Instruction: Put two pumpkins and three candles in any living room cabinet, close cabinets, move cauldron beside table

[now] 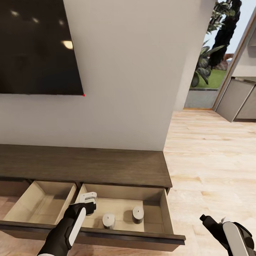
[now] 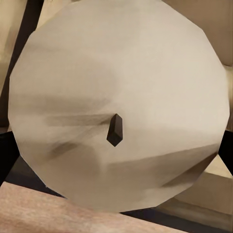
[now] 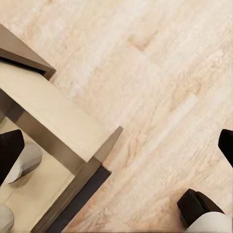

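Along the lower half of the head view runs the cabinet (image 1: 85,165), a long, low unit of dark brown wood grain with a flat top. Two drawers stand pulled out, both lined in smooth pale beige: the left drawer (image 1: 21,204) and the right drawer (image 1: 164,208). Two candles, short stout off-white cylinders with dark wicks, stand upright and apart on the right drawer's floor: one (image 1: 108,220) at lower centre, one (image 1: 138,214) to its right. The left gripper (image 1: 88,202), white and black, hangs over the right drawer's left end; in the left wrist view a third candle (image 2: 116,102), faceted and round with a black wick, sits close before the camera, but whether the jaws grasp it cannot be told. At the lower right of the head view the right gripper (image 1: 212,221) hovers over the pale plank floor (image 1: 213,160), jaws spread and holding nothing. A dark glossy wall screen (image 1: 35,46) occupies the upper left.
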Controlling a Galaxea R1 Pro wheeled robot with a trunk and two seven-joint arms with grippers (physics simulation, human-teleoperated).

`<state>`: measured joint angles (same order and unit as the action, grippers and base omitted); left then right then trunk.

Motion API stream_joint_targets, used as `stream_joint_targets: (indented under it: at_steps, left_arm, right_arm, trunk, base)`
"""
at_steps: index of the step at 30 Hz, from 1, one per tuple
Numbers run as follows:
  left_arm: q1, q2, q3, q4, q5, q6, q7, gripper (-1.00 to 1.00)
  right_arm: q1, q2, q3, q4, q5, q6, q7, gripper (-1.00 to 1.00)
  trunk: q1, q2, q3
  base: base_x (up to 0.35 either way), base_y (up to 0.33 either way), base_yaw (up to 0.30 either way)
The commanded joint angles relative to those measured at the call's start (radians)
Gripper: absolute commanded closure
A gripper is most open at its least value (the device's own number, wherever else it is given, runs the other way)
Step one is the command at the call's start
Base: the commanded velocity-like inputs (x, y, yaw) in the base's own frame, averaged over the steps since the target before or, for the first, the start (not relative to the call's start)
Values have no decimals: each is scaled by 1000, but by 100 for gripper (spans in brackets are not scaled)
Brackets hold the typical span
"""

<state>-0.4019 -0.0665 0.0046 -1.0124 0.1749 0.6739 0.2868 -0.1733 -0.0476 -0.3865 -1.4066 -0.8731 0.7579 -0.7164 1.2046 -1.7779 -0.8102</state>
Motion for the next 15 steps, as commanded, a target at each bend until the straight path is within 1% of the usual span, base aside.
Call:
stream_joint_targets:
  at_steps: [1, 5, 11, 15]
  left_arm:
    - [0, 0, 0, 0, 0, 0, 0, 100]
    - [0, 1, 0, 0, 0, 4, 0, 100]
    - [0, 1, 0, 0, -1, 10, -1, 100]
    - [0, 1, 0, 0, -1, 22, -1, 100]
  right_arm:
    - [0, 0, 0, 5, 0, 0, 0, -100]
    - [0, 0, 0, 11, 0, 0, 0, -100]
    - [0, 0, 0, 12, 0, 0, 0, -100]
    - [0, -1, -1, 12, 0, 0, 0, -100]
  trunk:
    - [0, 0, 0]
    - [0, 0, 0]
    - [0, 0, 0]
    - [15, -28, -13]
  base:
    - [127, 0, 0]
    - [135, 0, 0]
    - [16, 0, 0]
    - [1, 0, 0]
